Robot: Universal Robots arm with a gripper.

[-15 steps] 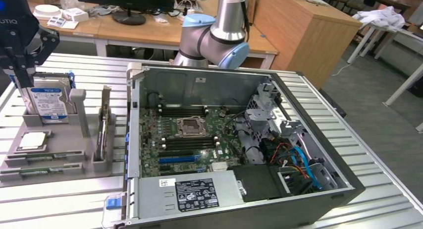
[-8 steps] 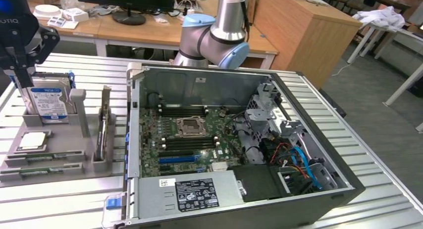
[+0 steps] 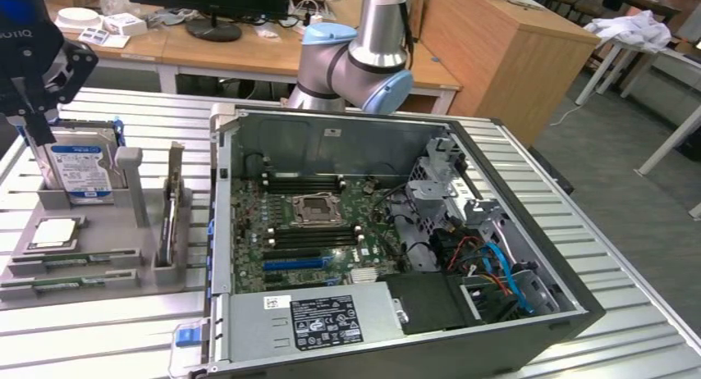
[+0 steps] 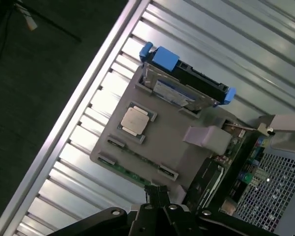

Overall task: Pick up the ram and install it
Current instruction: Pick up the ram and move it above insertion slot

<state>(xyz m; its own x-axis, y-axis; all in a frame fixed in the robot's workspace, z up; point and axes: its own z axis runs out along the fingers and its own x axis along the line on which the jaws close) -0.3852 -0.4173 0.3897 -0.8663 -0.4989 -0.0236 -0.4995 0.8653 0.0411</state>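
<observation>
Ribbed metal tabletop: a grey plastic holder [image 3: 110,231] lies at the exterior view's left. The ram [image 3: 75,262], a thin green circuit-board stick, sits along the holder's near edge. The black gripper [image 3: 42,137] hangs above the far end, fingers pressed together, empty. Likely light, stiff and fragile; pinch the long edges.

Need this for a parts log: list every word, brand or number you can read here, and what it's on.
"OTIQ": white letters on the body of the gripper, cut off by the exterior view's left edge.
Label on the hard drive: blue and white print, too small to read.
Black label on the power supply: too small to read.
The white sticker beside it: unreadable.
</observation>
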